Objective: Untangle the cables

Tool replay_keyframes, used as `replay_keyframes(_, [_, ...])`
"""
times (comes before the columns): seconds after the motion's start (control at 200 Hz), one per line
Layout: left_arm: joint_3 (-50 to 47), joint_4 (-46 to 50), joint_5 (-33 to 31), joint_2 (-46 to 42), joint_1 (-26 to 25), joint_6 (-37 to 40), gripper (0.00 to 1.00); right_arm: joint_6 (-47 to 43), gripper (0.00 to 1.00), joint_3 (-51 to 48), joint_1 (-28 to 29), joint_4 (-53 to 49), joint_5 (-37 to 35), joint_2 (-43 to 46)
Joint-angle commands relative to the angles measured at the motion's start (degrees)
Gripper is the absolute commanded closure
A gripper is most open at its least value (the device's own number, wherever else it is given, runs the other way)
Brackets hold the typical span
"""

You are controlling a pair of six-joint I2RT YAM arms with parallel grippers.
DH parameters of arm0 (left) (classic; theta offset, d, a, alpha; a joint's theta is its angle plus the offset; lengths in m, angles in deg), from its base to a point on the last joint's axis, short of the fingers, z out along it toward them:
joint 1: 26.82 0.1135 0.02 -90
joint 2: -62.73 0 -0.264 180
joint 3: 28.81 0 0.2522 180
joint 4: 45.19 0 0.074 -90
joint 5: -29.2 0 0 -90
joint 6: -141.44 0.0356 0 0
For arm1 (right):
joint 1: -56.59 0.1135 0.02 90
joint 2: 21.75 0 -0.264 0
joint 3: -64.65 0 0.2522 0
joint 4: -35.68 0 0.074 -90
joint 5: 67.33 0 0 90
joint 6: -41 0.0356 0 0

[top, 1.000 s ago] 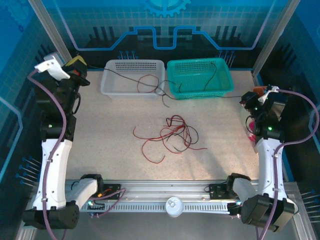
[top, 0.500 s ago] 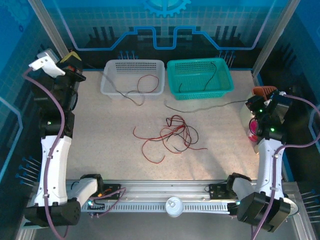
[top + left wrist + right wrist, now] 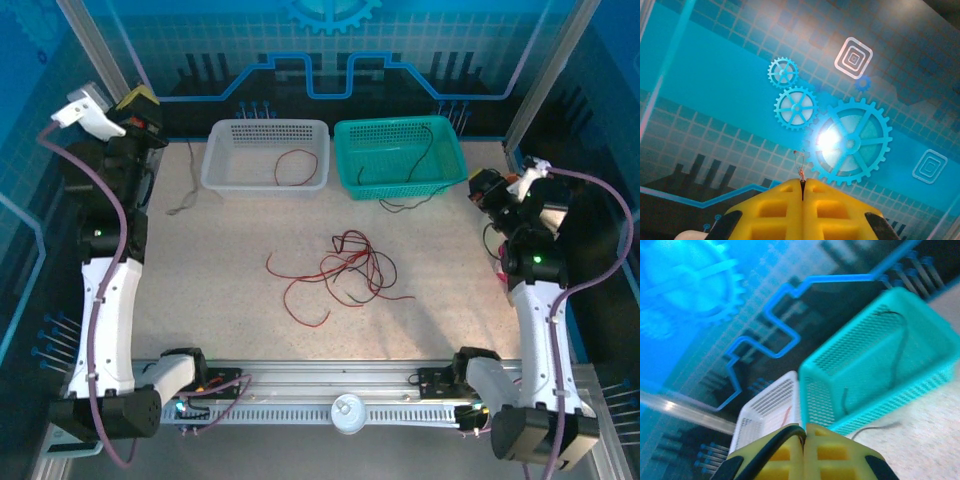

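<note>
Tangle of thin red and black cables lies before the white perforated plastic basket; left of it, left gripper pinches one strand, right gripper clamped shut

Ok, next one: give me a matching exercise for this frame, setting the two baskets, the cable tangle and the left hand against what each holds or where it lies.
Things:
1. white basket
2. teal basket
3. cable tangle
4. left hand

States:
A. shut on a thin cable end
B. holds a black cable
C. lies in the middle of the table
D. holds a red cable

Pairs: 1-D; 2-B; 3-C; 4-A
</note>
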Motion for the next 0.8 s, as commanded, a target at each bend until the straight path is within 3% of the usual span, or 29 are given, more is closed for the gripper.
replay_keyframes(0.0, [1.9,-5.5,3.2,1.6,0.7,-1.9,1.00,-3.9,1.00,3.1,5.2,4.8,-1.3,2.7])
replay_keyframes(0.17, [2.1,-12.2,6.2,5.4,0.7,-3.8,1.00,-6.2,1.00,4.1,10.9,10.7,-4.1,5.2])
replay_keyframes(0.485, [5.2,-28.7,9.7,18.4,-0.4,-10.6,1.00,-8.9,1.00,13.7,14.3,9.6,-3.5,5.5])
replay_keyframes(0.61, [6.6,-31.0,10.6,21.3,-1.3,-12.7,1.00,-9.4,1.00,16.8,14.5,8.4,-4.0,5.5])
replay_keyframes(0.795, [12.0,-26.5,12.8,22.6,-3.8,-9.3,1.00,-9.2,1.00,19.0,14.8,8.7,-3.6,3.7])
